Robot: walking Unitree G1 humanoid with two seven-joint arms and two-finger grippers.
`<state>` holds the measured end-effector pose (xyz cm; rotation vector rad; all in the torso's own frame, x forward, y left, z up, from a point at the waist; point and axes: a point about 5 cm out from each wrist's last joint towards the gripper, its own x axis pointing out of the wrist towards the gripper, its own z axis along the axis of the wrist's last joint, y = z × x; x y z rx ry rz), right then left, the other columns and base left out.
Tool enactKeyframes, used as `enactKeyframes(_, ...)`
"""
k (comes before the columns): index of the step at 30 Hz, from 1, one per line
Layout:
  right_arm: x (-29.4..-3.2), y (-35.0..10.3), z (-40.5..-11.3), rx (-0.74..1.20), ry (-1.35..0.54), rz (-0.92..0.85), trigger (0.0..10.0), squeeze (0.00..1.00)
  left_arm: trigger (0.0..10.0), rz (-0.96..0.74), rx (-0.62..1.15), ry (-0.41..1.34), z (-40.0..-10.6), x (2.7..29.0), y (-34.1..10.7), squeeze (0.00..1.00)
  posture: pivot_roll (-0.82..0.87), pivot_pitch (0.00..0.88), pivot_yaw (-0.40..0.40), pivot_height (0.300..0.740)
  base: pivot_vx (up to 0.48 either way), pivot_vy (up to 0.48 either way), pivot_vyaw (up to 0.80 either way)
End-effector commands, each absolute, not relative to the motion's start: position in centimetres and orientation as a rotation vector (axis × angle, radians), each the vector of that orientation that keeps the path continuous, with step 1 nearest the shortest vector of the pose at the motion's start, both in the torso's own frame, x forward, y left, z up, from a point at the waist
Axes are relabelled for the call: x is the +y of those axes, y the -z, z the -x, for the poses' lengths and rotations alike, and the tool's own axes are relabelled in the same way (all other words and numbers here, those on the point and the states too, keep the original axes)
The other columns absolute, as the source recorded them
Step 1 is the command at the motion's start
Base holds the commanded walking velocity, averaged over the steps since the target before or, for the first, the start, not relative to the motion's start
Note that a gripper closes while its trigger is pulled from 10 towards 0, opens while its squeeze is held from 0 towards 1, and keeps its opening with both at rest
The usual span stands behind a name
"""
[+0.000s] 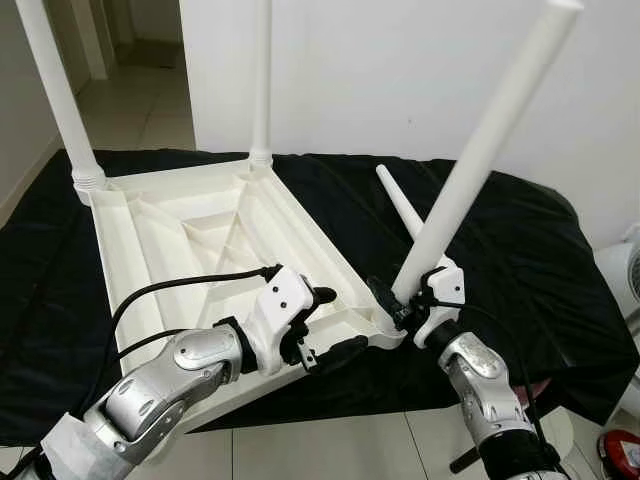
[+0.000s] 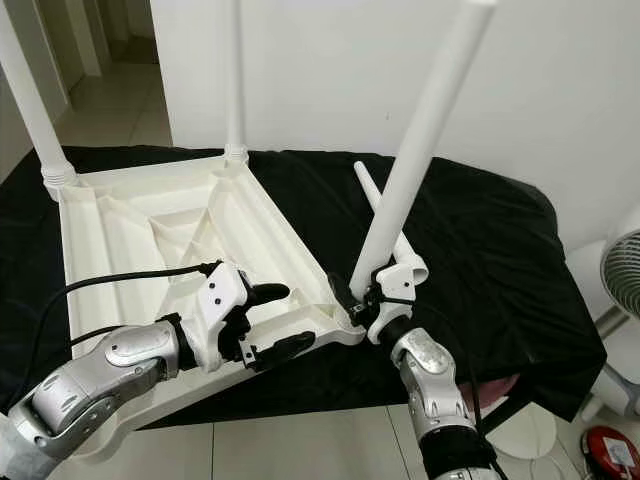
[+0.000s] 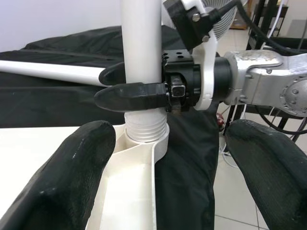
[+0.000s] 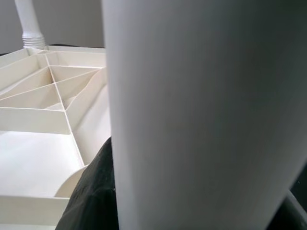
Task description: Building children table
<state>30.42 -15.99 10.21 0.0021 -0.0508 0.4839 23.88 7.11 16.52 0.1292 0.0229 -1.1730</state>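
Three white legs stand up from a white tabletop [image 1: 190, 240] that lies upside down on a surface covered with a black cloth [image 1: 520, 270]. You can see the ribs under the tabletop. Two of the legs stand at the far corners, the far left leg [image 1: 55, 90] and the far middle leg [image 1: 262, 80]. The near leg [image 1: 480, 150] sits at the near right corner and leans a bit to the right. The right end effector [image 1: 392, 300] is clamped on this leg, low down by the bottom. In the left wrist view its black fingers [image 3: 134, 96] wrap the leg just above the ridged end that sits in the corner socket [image 3: 144, 136]. The left end effector [image 1: 330, 325] is by the near edge of the tabletop, close to the same corner. Its two fingers are apart and hold nothing. One finger reaches over the inside of the tabletop and the other is lower, by the outer rim. One more white leg, the spare leg [image 1: 400, 205], lies flat on the black cloth behind the near leg. A white fan [image 2: 625, 290] stands on the floor at the right side. The floor [image 1: 330, 445] has pale tiles.
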Motion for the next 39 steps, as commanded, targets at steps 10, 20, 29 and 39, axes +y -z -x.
enactKeyframes(10, -16.7, -6.2, -29.5, 0.194, -0.399, -0.082, 10.0, 0.0, 10.0, -0.143, 0.029, 1.265, -23.4, 7.1, -16.5, 0.0, 0.0, 0.0, -0.07, 0.74, 0.0, 0.0, 0.0)
enactKeyframes(20, -15.6, -7.2, -29.5, 0.113, -0.285, -0.102, 10.0, 0.0, 10.0, -0.139, 0.02, 1.257, -23.5, 7.0, -16.6, 0.0, -0.01, 0.0, -0.078, 0.74, 0.0, 0.0, 0.0)
enactKeyframes(29, -13.7, -8.5, -29.9, 0.083, -0.044, -0.149, 10.0, 0.0, 10.0, -0.134, 0.013, 1.246, -23.5, 7.0, -16.6, 0.0, -0.01, 0.0, -0.086, 0.74, 0.0, 0.0, 0.0)
enactKeyframes(39, -12.1, -10.6, -31.0, 0.036, 0.137, -0.231, 10.0, 0.0, 10.0, -0.125, 0.005, 1.256, -23.5, 6.4, -16.6, 0.0, -0.02, 0.0, -0.082, 0.74, 0.0, 0.0, 0.0)
